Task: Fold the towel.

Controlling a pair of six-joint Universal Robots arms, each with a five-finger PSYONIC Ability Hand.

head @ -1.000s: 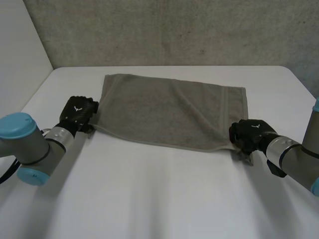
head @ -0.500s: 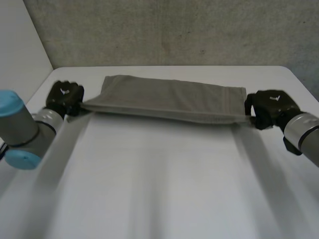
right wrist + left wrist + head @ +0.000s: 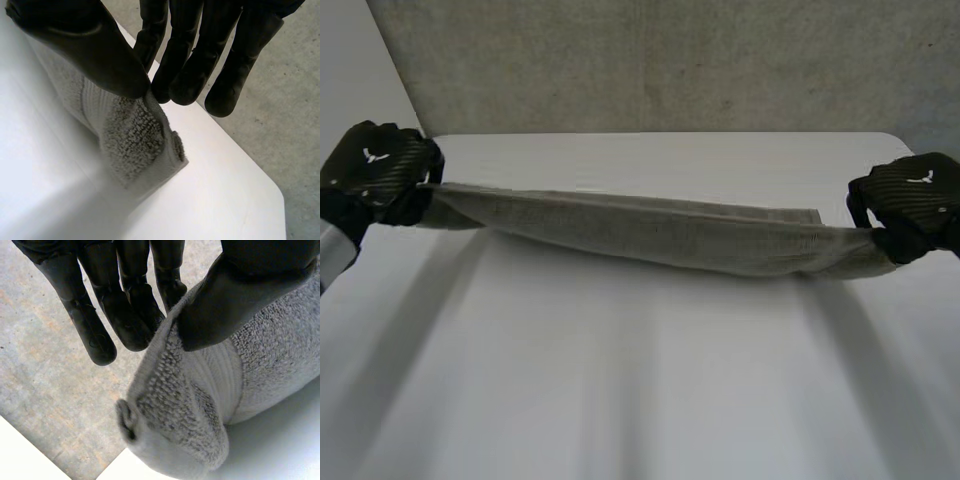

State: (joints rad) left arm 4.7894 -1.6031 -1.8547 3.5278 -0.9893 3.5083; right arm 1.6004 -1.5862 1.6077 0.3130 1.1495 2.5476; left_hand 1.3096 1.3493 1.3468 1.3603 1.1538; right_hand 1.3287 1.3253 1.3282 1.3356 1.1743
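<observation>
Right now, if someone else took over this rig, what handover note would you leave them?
Left robot hand: shut on the towel, pinching one near corner between thumb and fingers.
Right robot hand: shut on the towel's other near corner, same pinch.
Towel: stretched between both hands above the table, sagging mid-span; its far edge seems to rest on the table.
Done: both near corners gripped and raised.
Left: carry them over to the far edge, lay flat, release.

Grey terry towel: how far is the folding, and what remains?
Done: the black left hand and right hand each pinch a corner. In hand: the grey terry towel hangs stretched between them above the white table, its far edge seemingly on it. Left: carry the corners over, lay the fold, release.
</observation>
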